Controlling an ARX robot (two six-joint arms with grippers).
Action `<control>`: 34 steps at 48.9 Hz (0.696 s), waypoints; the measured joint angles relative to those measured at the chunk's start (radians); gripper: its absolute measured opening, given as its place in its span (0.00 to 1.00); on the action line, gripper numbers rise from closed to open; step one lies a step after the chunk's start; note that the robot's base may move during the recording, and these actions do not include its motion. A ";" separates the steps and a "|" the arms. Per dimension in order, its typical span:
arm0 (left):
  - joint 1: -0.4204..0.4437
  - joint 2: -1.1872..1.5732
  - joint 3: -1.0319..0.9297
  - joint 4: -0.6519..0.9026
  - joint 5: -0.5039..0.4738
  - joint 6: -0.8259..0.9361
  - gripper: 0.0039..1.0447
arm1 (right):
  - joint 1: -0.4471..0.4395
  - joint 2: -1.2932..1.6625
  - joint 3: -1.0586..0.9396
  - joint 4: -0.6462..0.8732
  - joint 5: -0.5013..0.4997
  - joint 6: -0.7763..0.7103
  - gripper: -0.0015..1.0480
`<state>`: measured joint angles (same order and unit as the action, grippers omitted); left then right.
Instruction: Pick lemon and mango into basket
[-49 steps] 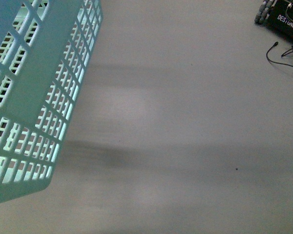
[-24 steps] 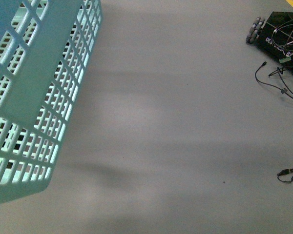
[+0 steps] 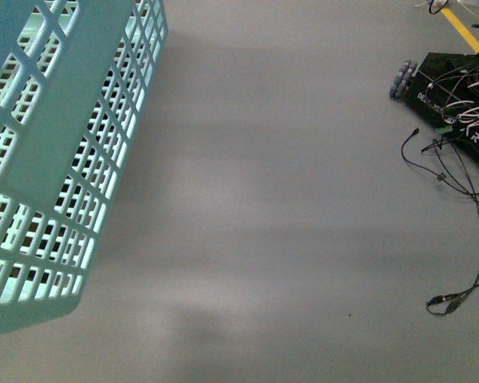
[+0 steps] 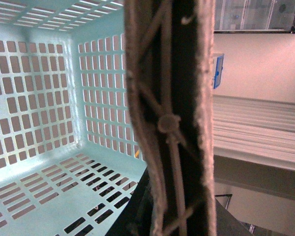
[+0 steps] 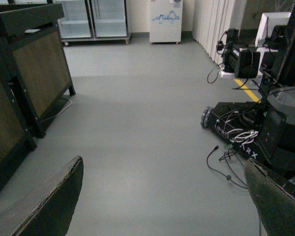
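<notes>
Left wrist view: basket (image 4: 44,98) handle (image 4: 172,123) hides whether left fingers (image 4: 137,209) grip; right fingers (image 5: 44,206) spread

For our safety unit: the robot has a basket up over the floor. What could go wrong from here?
Loose cables lie on the floor by another machine's base; driving that way might snag them. The basket hides much of the front view's left, so things there may go unseen.

The basket (image 3: 56,159) is smooth plastic (its handle (image 4: 160,98) perhaps ribbed plastic too), the floor (image 3: 287,199) slightly glossy.
</notes>
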<state>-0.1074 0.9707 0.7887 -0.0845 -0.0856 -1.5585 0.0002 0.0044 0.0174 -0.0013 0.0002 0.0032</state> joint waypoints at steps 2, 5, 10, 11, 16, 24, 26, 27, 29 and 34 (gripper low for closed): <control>0.000 0.000 0.000 0.000 0.000 0.000 0.05 | 0.000 0.000 0.000 0.000 0.000 0.000 0.92; 0.000 0.000 0.000 0.000 0.000 0.000 0.05 | 0.000 0.000 0.000 0.000 0.000 0.000 0.92; 0.000 0.000 0.000 0.000 0.000 0.000 0.05 | 0.000 0.000 0.000 0.000 0.000 0.000 0.92; 0.000 0.000 0.000 0.000 0.000 0.000 0.05 | 0.000 0.000 0.000 0.000 0.000 0.000 0.92; 0.000 0.000 0.000 0.000 0.000 0.000 0.05 | 0.000 0.000 0.000 0.000 0.000 0.000 0.92; 0.000 0.000 0.000 0.000 0.000 0.000 0.05 | 0.000 0.000 0.000 0.000 0.000 0.000 0.92; 0.000 0.000 0.000 0.000 0.000 0.000 0.05 | 0.000 0.000 0.000 0.000 0.000 0.000 0.92; 0.000 0.000 0.000 0.000 0.000 0.000 0.05 | 0.000 0.000 0.000 0.000 0.000 0.000 0.92; 0.000 0.000 0.000 0.000 0.000 0.000 0.05 | 0.000 0.000 0.000 0.000 0.000 0.000 0.92; 0.000 0.000 0.000 0.000 0.000 0.000 0.05 | 0.000 0.000 0.000 0.000 0.000 0.000 0.92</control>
<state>-0.1074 0.9707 0.7887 -0.0845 -0.0853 -1.5585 0.0002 0.0044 0.0174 -0.0013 0.0002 0.0029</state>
